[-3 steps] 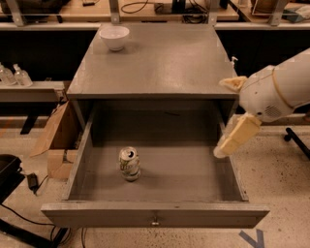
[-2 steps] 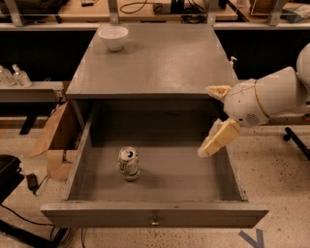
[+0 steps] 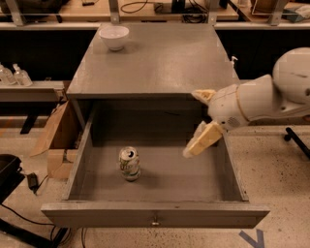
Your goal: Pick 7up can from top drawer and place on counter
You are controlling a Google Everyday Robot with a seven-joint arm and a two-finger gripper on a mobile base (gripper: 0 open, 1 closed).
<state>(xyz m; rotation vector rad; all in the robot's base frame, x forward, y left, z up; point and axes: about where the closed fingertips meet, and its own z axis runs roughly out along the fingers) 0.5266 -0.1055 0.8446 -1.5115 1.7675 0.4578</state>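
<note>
Cream pincer (image 3: 192, 123), spread apart, over matte grey top drawer (image 3: 160, 214), right of upright cylindrical 7up can (image 3: 129, 163).

Counter (image 3: 160, 58): upper middle of the frame, on top of the cabinet.
Bowl (image 3: 114, 37): on the counter's back left corner.
Top drawer (image 3: 184, 180): pulled out below the counter's front edge, across the lower middle of the frame.
7up can (image 3: 129, 163): upright on the drawer floor, left of centre, apart from every wall.
Gripper (image 3: 190, 123): right of the frame's centre, over the drawer's right side, well apart from the can. Its fingers are spread, one at the counter's front edge and one lower, near the right wall.
Cardboard box (image 3: 55, 140): on the floor, just left of the drawer.
Workbench (image 3: 145, 9): behind the counter, along the top edge.
</note>
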